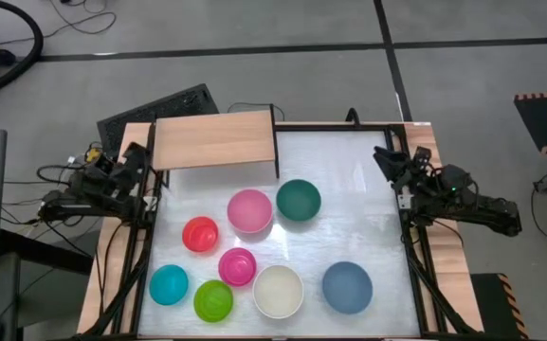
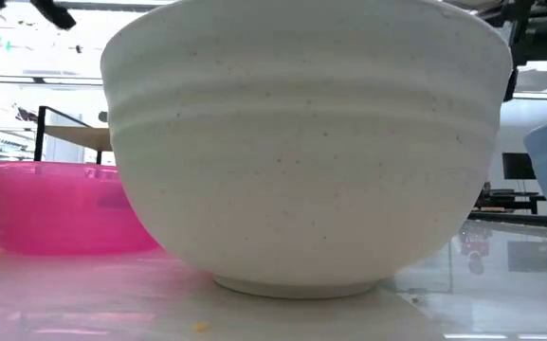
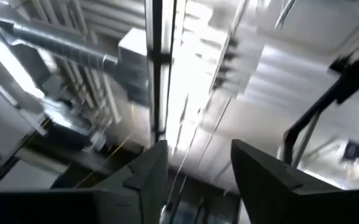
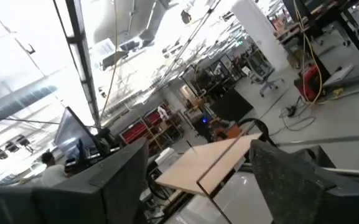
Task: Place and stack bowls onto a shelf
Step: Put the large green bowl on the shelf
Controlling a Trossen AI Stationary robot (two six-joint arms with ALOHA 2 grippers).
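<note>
All the bowls rest on their bases on the white tabletop: pink point(image 1: 249, 210), dark green point(image 1: 298, 200), red point(image 1: 200, 233), magenta point(image 1: 237, 266), cyan point(image 1: 169, 284), lime point(image 1: 213, 300), cream-white point(image 1: 278, 291) and blue-grey point(image 1: 347, 286). The light-wood shelf point(image 1: 214, 140) stands at the far left of the table, with nothing on it. My left gripper point(image 3: 198, 152) is open, folded back at the table's left edge and tipped upward. My right gripper point(image 4: 199, 155) is open at the right edge and looks toward the shelf point(image 4: 219, 162). The cream-white bowl point(image 2: 301, 142) fills the low view.
A black frame point(image 1: 408, 237) runs along the table's sides, where both arms rest. A dark keyboard-like object point(image 1: 150, 109) lies behind the shelf. The pink bowl point(image 2: 64, 204) and dark green bowl sit close together near the shelf's front. Bare tabletop lies toward the far right.
</note>
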